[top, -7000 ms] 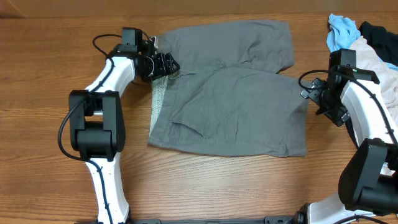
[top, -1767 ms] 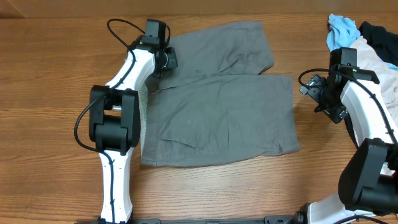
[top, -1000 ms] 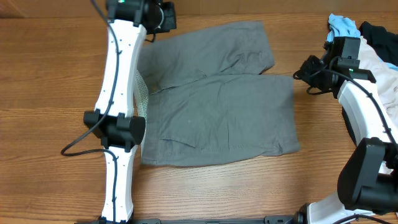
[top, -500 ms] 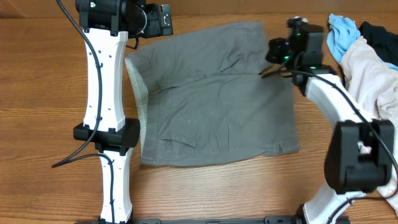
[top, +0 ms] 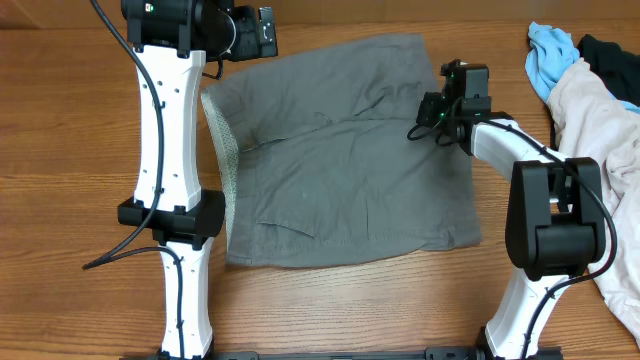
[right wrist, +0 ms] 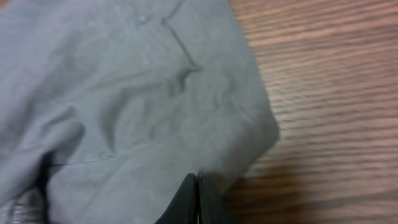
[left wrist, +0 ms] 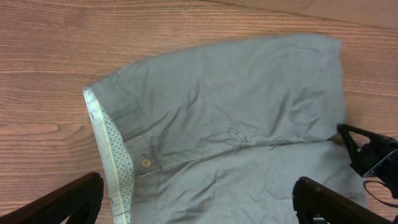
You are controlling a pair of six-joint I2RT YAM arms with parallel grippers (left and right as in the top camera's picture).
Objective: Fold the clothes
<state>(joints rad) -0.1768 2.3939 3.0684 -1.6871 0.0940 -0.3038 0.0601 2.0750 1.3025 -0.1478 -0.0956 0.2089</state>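
The gray shorts point(top: 340, 170) lie spread flat on the wooden table point(top: 60, 200), with the pale speckled waistband lining point(top: 225, 160) turned out along the left edge and the fly button point(left wrist: 145, 162) showing. My left gripper point(top: 262, 30) hangs high above the top left corner of the shorts point(left wrist: 230, 112), wide open and empty point(left wrist: 199, 208). My right gripper point(top: 418, 125) is shut, low at the right side where the upper leg meets the lower one. Its closed tips point(right wrist: 198, 180) rest at the hem corner of the shorts point(right wrist: 124, 93), with no cloth seen between them.
A whitish-pink garment point(top: 600, 130) is heaped at the right edge, with a small light-blue cloth point(top: 550, 50) and a dark garment point(top: 610, 50) behind it. My right arm point(left wrist: 367, 155) shows at the right in the left wrist view.
My left gripper let go of the waistband, opened and rose to the top left. My right arm swung left from beside the heap to the right edge of the shorts, its gripper closing.
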